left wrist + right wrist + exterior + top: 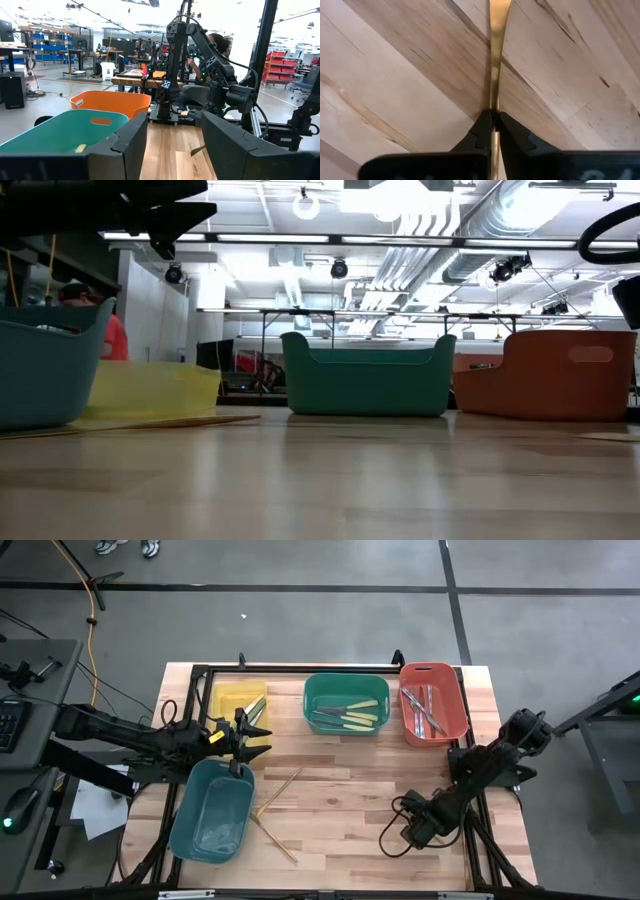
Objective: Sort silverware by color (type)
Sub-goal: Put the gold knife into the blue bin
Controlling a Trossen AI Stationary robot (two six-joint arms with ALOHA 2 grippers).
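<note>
Silverware, one tan wooden utensil (pixel 495 75), is pinched thinly by the closed right gripper (pixel 493 116) (left gripper (pixel 172 145) partly open) and could be twisted loose when lifted.

Silverware sorted in bins (pixel 345 715); wooden pieces (pixel 275 795) (tan) on table.

Yellow bin (pixel 238 700), green bin (pixel 346 704), red bin (pixel 433 703) and teal bin (pixel 212 810) sit on the wooden table (pixel 350 800).

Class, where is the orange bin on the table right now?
In the high view the orange bin sits at the table's far right corner, just right of the green bin, with silver-grey utensils inside it.
</note>
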